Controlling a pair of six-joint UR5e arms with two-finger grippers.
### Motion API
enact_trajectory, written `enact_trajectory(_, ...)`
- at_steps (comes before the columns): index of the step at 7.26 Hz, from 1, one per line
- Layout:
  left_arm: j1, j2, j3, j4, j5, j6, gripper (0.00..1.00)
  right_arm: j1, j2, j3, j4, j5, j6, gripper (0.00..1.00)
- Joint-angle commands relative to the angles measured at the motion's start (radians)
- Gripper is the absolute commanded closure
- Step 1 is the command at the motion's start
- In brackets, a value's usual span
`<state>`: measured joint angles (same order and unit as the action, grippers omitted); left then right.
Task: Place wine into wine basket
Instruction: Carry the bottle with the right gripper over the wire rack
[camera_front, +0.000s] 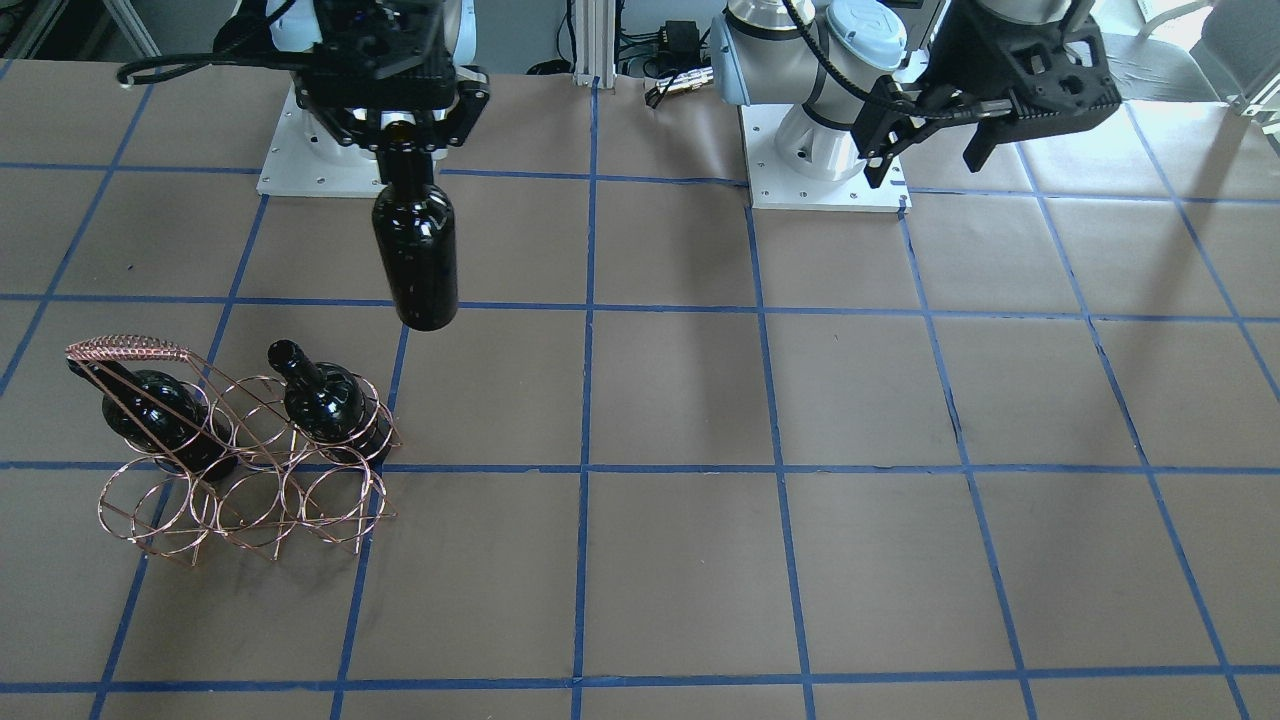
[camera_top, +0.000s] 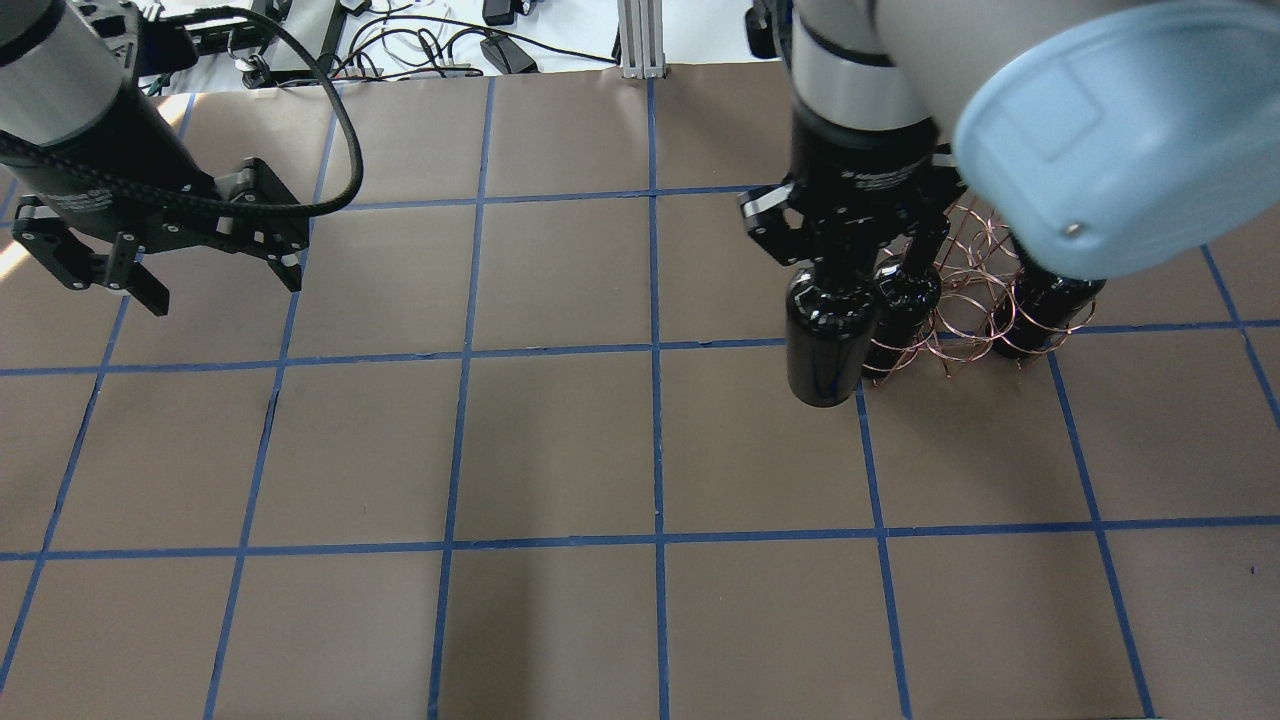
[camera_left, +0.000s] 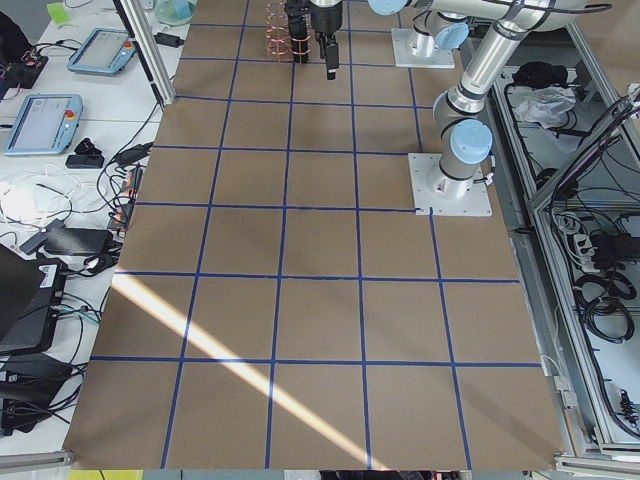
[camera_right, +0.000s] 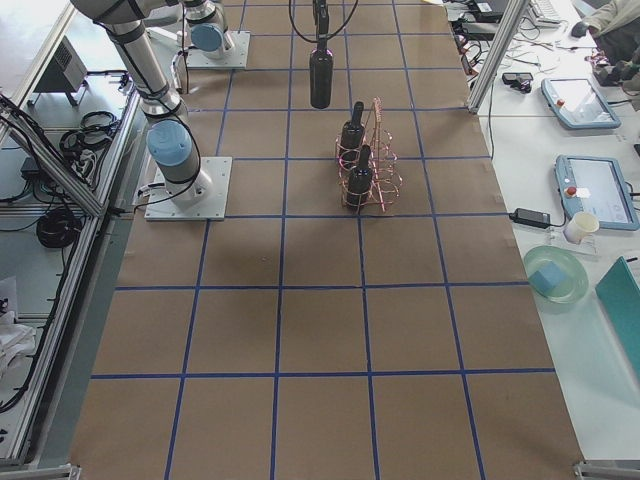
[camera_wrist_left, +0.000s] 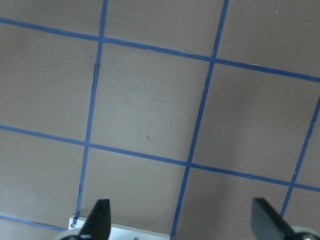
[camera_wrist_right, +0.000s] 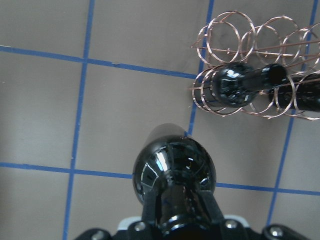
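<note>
Transport step: right claw (camera_front: 403, 130) pinches the wine (camera_front: 415, 250) by its neck, upper left; left claw (camera_front: 930, 155) spread. Next, likely: centre it over a vacant wine basket (camera_front: 245, 470) ring.

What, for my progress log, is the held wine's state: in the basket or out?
Out: the wine hangs upright in the right hand, beside the wine basket.

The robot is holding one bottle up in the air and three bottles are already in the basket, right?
No. Only two bottles sit in the wine basket, not three; the front-facing view shows it. The robot does hold one bottle up in the air.
</note>
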<state>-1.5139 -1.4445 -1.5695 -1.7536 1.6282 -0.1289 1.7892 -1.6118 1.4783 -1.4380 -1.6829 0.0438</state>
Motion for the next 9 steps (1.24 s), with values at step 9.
enact_trajectory(9,-0.074,-0.123,0.080,0.195,-0.082,-0.006,0.00,-0.361,0.064,0.046,-0.156,0.051,-0.576,0.94)
